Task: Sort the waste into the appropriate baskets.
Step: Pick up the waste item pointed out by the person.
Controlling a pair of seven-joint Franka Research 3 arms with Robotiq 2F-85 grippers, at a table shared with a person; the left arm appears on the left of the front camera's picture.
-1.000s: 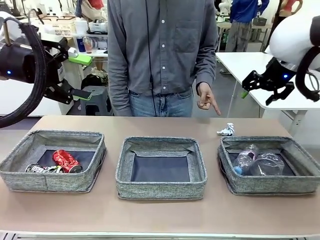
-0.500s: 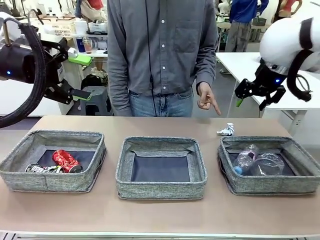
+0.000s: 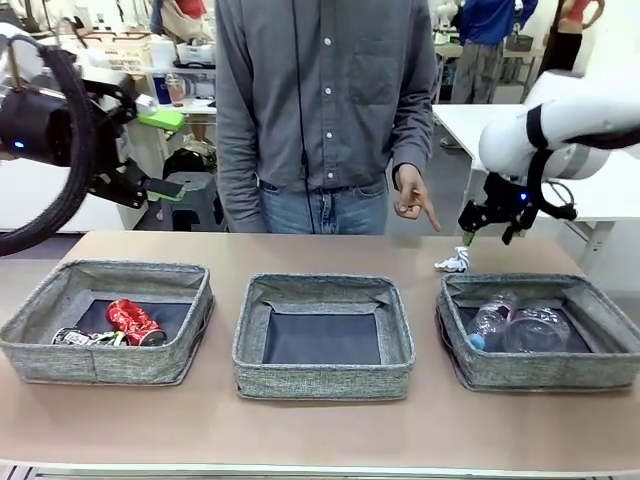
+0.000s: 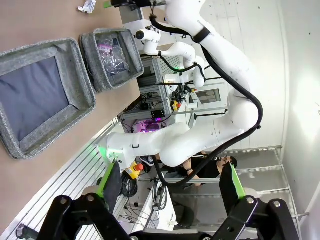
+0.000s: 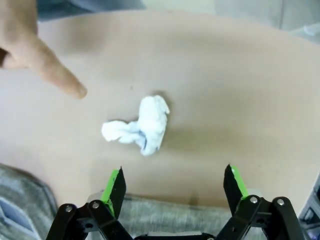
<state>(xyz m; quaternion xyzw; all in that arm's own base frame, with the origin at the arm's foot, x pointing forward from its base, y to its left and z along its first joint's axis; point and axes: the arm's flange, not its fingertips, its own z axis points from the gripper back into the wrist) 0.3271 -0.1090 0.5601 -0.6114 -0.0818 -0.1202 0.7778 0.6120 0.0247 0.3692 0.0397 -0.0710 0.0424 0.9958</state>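
**Right arm drops toward the wrapper**

Since the earlier frames the right gripper [image 3: 489, 225] has swung in from the upper right of the front view and come down to hang right of centre, above the wrapper [image 3: 453, 262]; the left gripper [image 3: 150, 150] has kept its place at the upper left.

At the left of the front view the left gripper sits high over the table edge, jaws spread and holding nothing; its wrist view shows both green pads [image 4: 109, 181] wide apart. Below it, the left bin [image 3: 40, 345] holds the red can [image 3: 132, 321] and a darker can [image 3: 78, 338] beside it. The middle bin [image 3: 322, 382] shows a bare dark bottom. A person stands behind the table at centre, one hand [image 3: 412, 198] hanging with its forefinger pointing down toward the wrapper. The wrapper lies on the table just behind the right bin [image 3: 540, 372], outside it. Inside that bin lie the bottle [image 3: 488, 320] and the cup [image 3: 537, 328], side by side and touching.

In the right wrist view the wrapper [image 5: 138, 126] lies at mid-frame on bare table, above the spread jaws of the right gripper [image 5: 174, 185], not touched by them; the fingertip [image 5: 60, 75] points at it from the upper left.
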